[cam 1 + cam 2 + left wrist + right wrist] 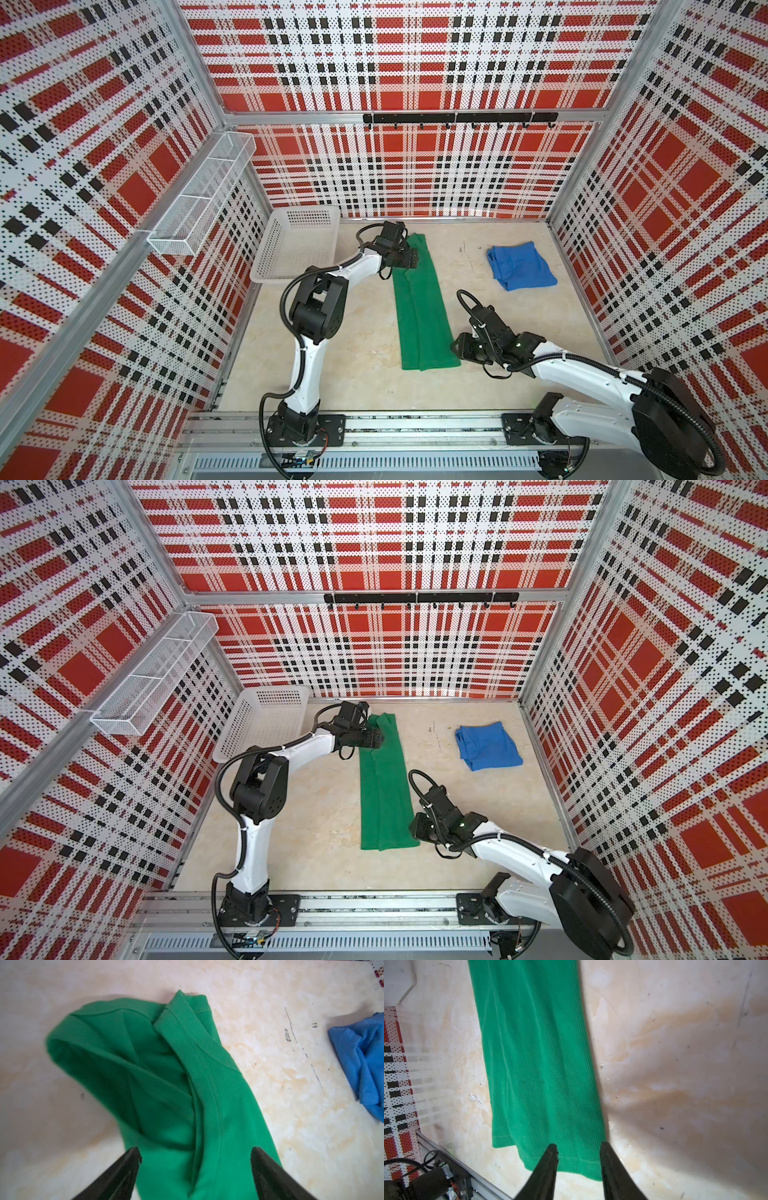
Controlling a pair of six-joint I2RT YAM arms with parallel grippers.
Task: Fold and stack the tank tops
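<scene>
Green tank top (419,307) laid out as long narrow strip mid-bench (361,374), straps far, hem near. Blue tank top (521,266) folded well apart, far right. Left tool (195,1150) spread wide over strap end, pinching nothing. Right tool (579,1145) parted at hem corner, nothing held. Risks: puffed, uneven strap end trapping wrinkles in next fold; lengthwise fold undone by careless hem drag.
</scene>
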